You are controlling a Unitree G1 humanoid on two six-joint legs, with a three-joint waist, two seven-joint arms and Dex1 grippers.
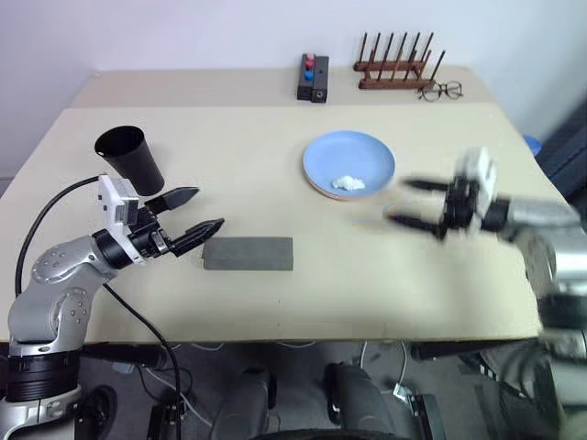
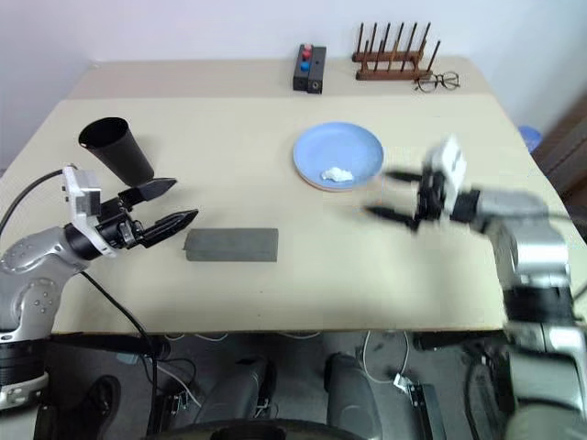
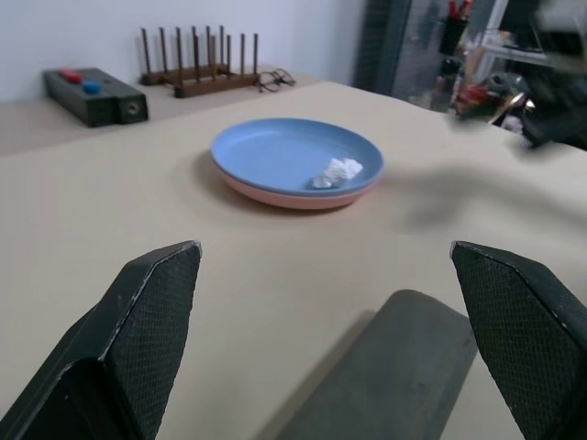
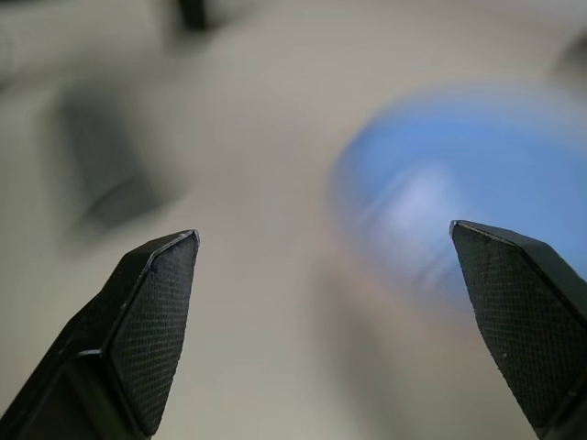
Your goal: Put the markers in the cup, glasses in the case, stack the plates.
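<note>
The left tool (image 1: pixel 190 218) hangs well above the tabletop (image 1: pixel 275 302) with its two black fingers spread wide and nothing between them. Just ahead of its tips lies the grey case (image 1: pixel 248 254), lid down and flat, its long side running away from the tool; the glasses are not yet inside. Behind and to the outer side of this tool stands the black cup (image 1: pixel 130 157), upright with its wide rim up, close enough that the arm could reach it easily. Whether the markers are in it cannot be told, as its inside is dark.

The right tool (image 1: pixel 410 202) is also spread wide and empty, held well above the tabletop and pointing inward. Just beyond its tips sits the light blue plate (image 1: pixel 348 160), and the left wrist view shows the salmon pink plate (image 3: pixel 275 194) directly beneath it, rims lined up, so the stack appears made. A small white wad of tissue (image 3: pixel 341 170) rests in the blue plate, toward the side nearer the right tool.

Well beyond both tools, along the far edge, are a black box with red and blue buttons (image 1: pixel 313 77), a wooden peg rack (image 1: pixel 396 66) and wire-framed spectacles (image 1: pixel 442 90) beside it, only the spectacles part of the job.

With both tools empty and the glasses still out of their case, the task is not finished.
</note>
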